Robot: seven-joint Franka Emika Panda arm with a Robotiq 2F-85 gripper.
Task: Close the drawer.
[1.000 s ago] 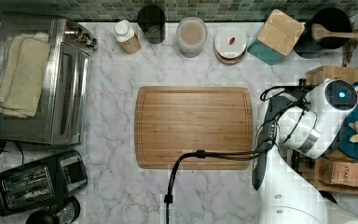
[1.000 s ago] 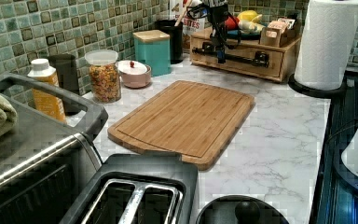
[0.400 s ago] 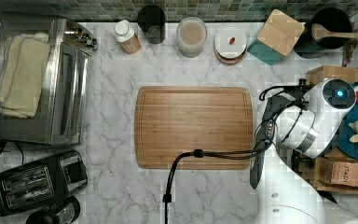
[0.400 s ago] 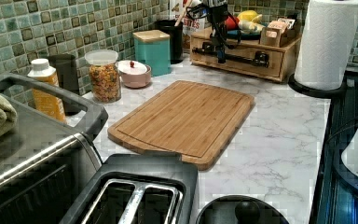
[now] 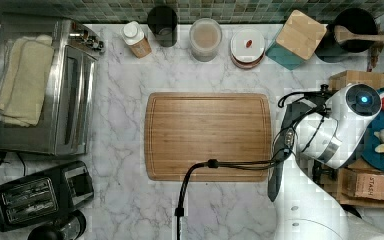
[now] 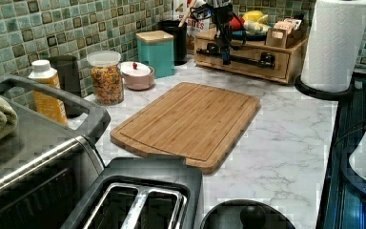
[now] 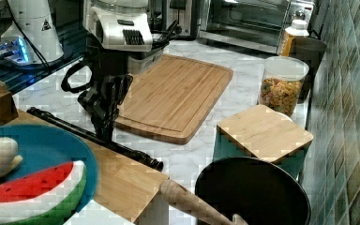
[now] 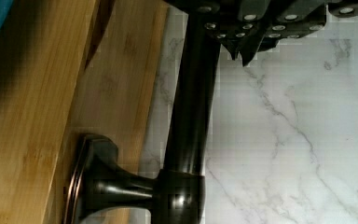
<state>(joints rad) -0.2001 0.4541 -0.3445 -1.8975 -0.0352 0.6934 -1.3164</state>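
The drawer [image 6: 240, 61] sits in a light-wood box [image 5: 352, 80] under a fruit plate, and its front looks about flush with the box in the left view. Its long black bar handle [image 8: 191, 116] [image 7: 122, 149] runs along the front [image 8: 116, 93]. My gripper [image 8: 241, 50] [image 7: 105, 123] [image 6: 226, 53] hangs at the handle, fingers shut together, tips beside the bar on the countertop side and close against it. In the top view the arm [image 5: 330, 130] covers the drawer front.
A brown cutting board [image 5: 207, 135] lies mid-counter in front of the drawer. A teal canister with a wooden lid [image 7: 262, 133] and a black pot [image 7: 251, 192] stand beside the box. A paper towel roll [image 6: 336, 45], toaster [image 5: 35, 197] and toaster oven [image 5: 55, 85] stand further off.
Almost nothing: the arm's wrist has shifted very slightly in the top view, and the gripper stays by the handle.
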